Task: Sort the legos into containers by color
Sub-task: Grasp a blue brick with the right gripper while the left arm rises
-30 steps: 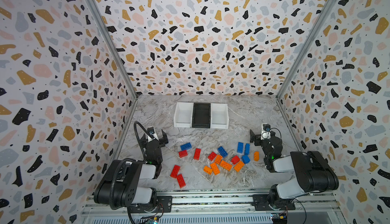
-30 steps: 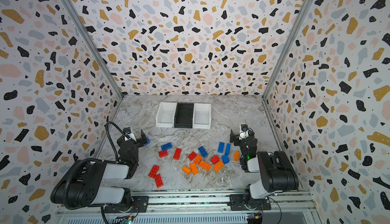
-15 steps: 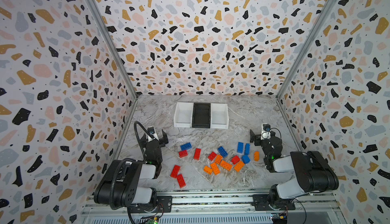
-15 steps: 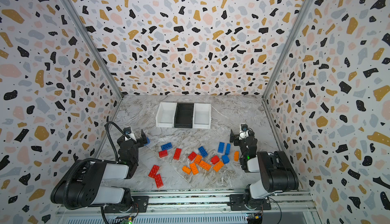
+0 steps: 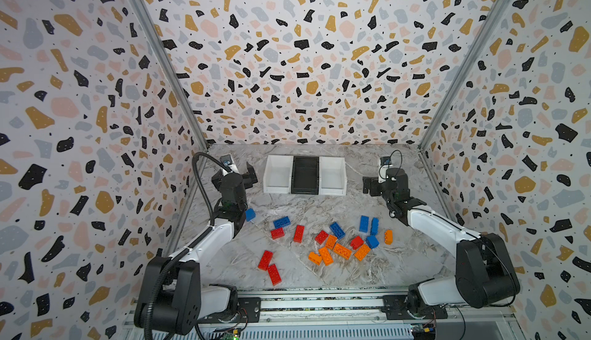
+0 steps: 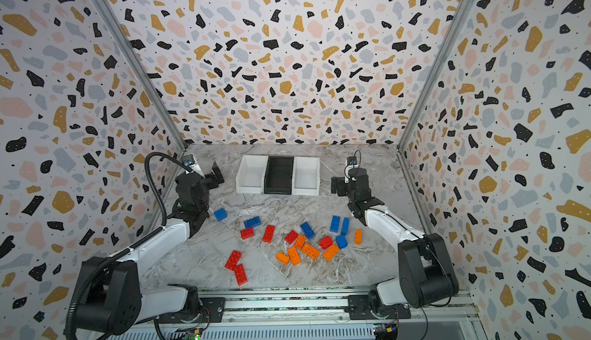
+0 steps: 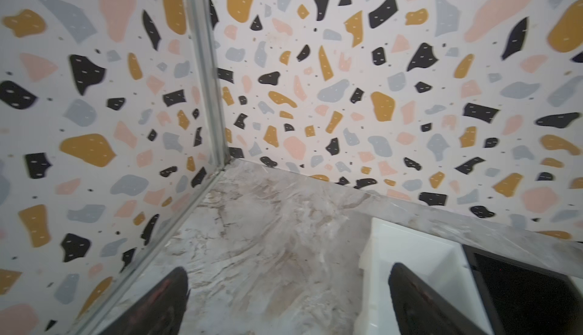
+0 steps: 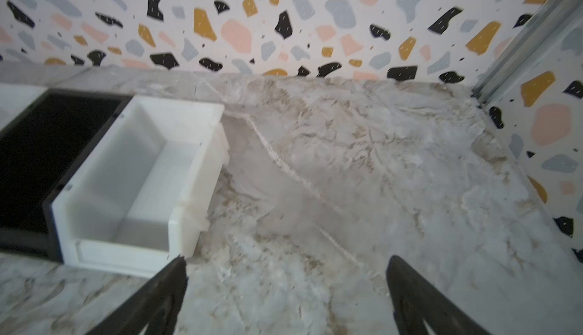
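Across the marble tabletop [image 5: 307, 208], as logged from my remote station:

1. Containers. Three bins stand in a row at the back, sides touching: left-hand white bin [image 5: 277, 176], black bin [image 5: 305, 176] in the middle, right-hand white bin [image 5: 332, 176].

2. Legos [image 5: 342, 251]. All lie loose on the marble, nearer the arm bases than the bins and well apart from them. By my count there are six red, six blue and six orange. Most crowd together right of centre, the orange ones packed closest. Outliers:
   - lone blue brick [image 5: 250, 214], just beside the left arm [image 5: 208, 242]
   - two red bricks [image 5: 265, 260], close together, nearest the front rail [image 5: 313, 303]
   - blue pair [image 5: 364, 224], side by side
   - single orange brick [image 5: 388, 236], toward the right arm [image 5: 438, 223]

3. Left gripper [image 7: 287, 270]. Held beside the left-hand white bin. Its jaws are spread wide, with bare marble between them in the left wrist view and that bin's corner behind one finger.

4. Right gripper [image 8: 287, 259]. Held beside the right-hand white bin, apart from it in both top views. Its jaws are spread wide over bare marble.

5. Enclosure. Terrazzo-patterned walls [image 5: 303, 66] stand on three sides.
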{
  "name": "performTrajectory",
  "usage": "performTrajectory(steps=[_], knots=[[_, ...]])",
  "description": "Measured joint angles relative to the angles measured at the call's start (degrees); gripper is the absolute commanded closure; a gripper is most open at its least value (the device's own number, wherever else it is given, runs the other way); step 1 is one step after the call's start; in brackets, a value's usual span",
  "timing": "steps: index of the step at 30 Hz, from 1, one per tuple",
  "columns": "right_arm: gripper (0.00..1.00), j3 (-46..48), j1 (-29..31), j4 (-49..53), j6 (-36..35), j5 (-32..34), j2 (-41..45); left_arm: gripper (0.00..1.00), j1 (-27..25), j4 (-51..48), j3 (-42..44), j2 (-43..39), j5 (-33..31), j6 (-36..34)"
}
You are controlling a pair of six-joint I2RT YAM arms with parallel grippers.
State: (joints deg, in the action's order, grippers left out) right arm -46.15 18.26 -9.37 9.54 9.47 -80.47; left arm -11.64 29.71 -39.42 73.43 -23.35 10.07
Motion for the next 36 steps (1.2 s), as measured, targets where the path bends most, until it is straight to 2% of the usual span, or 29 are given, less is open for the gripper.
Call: performTrajectory(steps=[5, 8, 11, 21, 23, 27, 36], knots=[[0.19, 0.0, 2.67, 13.2, 6.12, 2.29, 0.57, 0.0, -12.96, -4.94, -3.08, 2.1, -0.66, 2.05], [0.19, -0.11, 3.85, 18.97, 8.57, 2.43, 1.97, 0.0, -19.61, -6.71, -4.26, 3.65, -0.57, 2.93], [0.21, -1.36, 6.27, 24.15, 11.15, 3.28, 2.99, 0.0, -22.75, -8.39, -4.46, 3.76, -0.44, 3.72], [0.36, -1.88, 7.41, 31.93, 20.81, 2.62, 3.15, 0.0, -23.41, -11.69, -2.45, -2.14, -1.05, 4.13], [0.39, -0.72, 7.39, 32.04, 22.29, 2.36, 3.06, 0.0, -23.41, -11.65, -2.29, -2.32, -1.07, 4.13], [0.49, 0.48, 6.8, 32.46, 24.13, 1.51, 1.31, 0.0, -23.41, -11.58, -2.29, -0.9, -0.48, 4.17], [0.51, 2.32, 3.76, 32.85, 25.35, -0.04, -0.59, 0.0, -23.43, -11.69, -3.17, 2.84, 1.95, 4.61]])
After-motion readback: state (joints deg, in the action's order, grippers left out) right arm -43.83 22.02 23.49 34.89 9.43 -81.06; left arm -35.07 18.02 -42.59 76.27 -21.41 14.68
